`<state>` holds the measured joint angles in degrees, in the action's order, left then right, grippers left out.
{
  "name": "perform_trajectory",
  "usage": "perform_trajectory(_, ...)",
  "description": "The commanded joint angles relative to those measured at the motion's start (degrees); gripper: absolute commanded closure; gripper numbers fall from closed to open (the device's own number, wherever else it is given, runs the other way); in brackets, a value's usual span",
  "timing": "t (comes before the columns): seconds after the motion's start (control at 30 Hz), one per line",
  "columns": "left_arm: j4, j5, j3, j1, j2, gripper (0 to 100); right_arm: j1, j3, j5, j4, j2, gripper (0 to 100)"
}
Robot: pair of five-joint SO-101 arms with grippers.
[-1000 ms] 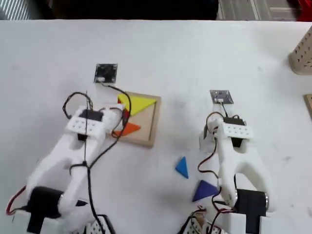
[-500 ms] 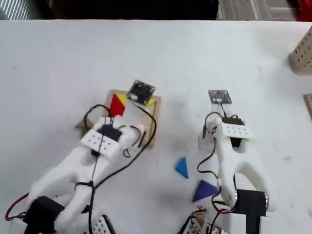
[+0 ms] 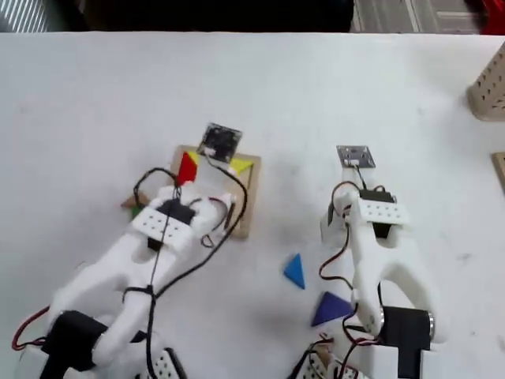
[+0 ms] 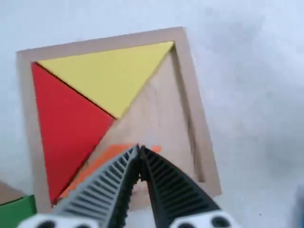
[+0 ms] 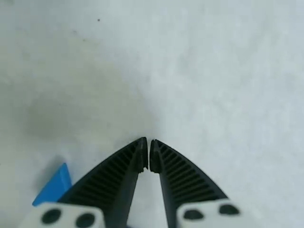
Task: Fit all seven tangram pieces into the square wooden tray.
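Wooden tray point(image 4: 102, 45), yellow triangle point(image 4: 109, 74), red triangle point(image 4: 66, 127) inside

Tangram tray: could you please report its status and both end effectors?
Left end effector shut over tray. Right end effector shut over table. Yellow, red, orange pieces in; blue triangle, purple triangle out. Nothing blocking.

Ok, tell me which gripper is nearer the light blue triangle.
Right. The right gripper hangs close beside the light blue triangle; the left gripper is off over the wooden tray, above the orange piece.

Left tool point(image 4: 139, 152) tips together, right tool point(image 5: 147, 146) tips together
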<state>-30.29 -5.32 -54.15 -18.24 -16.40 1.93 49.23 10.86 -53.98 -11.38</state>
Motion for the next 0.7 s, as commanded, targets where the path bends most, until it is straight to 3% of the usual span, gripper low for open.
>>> perform_trajectory(0.0, 1.0, -3.3, 0.8, 4.9, -0.6, 98, -0.4, -0.2, 0.5, 0.7, -2.2, 97.4)
perform_trajectory(0.43, -4.3, -3.0, 1.0, 4.8, 0.0, 98, -0.5, -0.2, 0.5, 0.7, -2.2, 97.4)
perform_trajectory(0.57, -6.7, 4.0, 0.5, -0.2, 0.0, 98, -0.5, -0.2, 0.5, 0.7, -2.2, 97.4)
perform_trajectory(0.67, -6.2, 3.1, 0.6, -1.5, 0.2, 98, -0.3, -0.2, 0.5, 0.7, -2.2, 97.4)
